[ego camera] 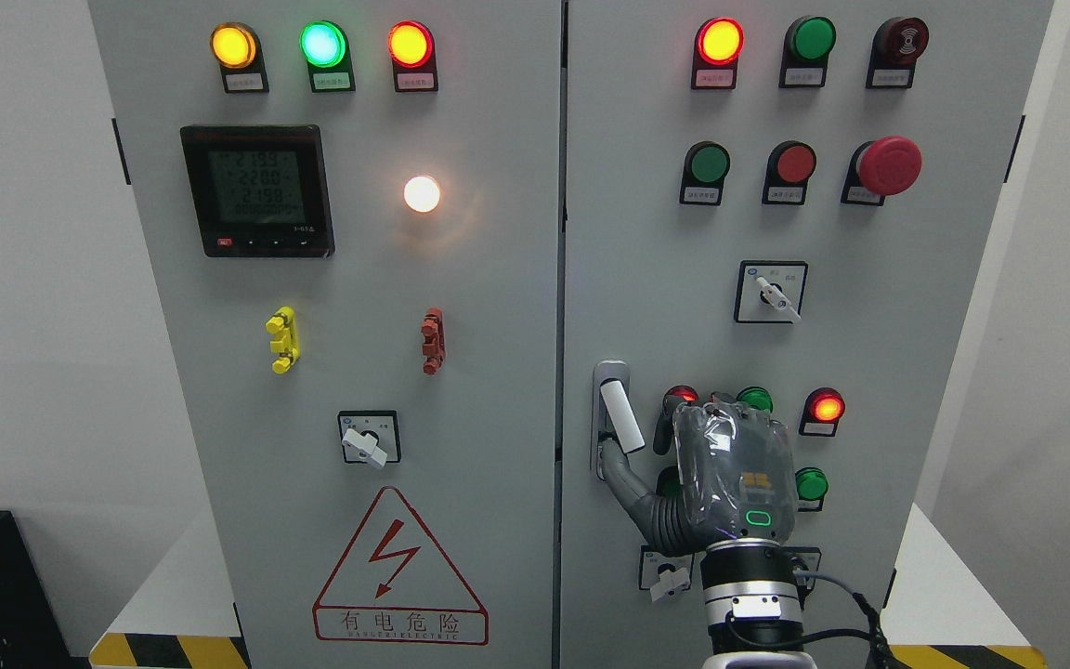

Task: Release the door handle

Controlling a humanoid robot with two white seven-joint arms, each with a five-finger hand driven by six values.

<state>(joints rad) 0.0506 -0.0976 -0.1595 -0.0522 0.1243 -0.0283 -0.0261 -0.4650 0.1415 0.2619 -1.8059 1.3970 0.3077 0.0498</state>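
Right hand [730, 474], back toward the camera, raised before the right cabinet door [916, 307]; fingers curled, thumb [623, 478] reaching to the foot of the door handle [620, 416], gripping nothing. The white handle stands swung out, tilted, at the door's left edge. Beyond: indicator lamps [719, 41].

Robot hand [725, 474] (thumb out) beside door handle [617, 416]

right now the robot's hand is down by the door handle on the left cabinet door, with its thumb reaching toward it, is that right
Not quite: the door handle is on the right cabinet door, not the left. The head view shows it just right of the centre seam, with the right hand beside it and its thumb reaching toward the handle's lower end.
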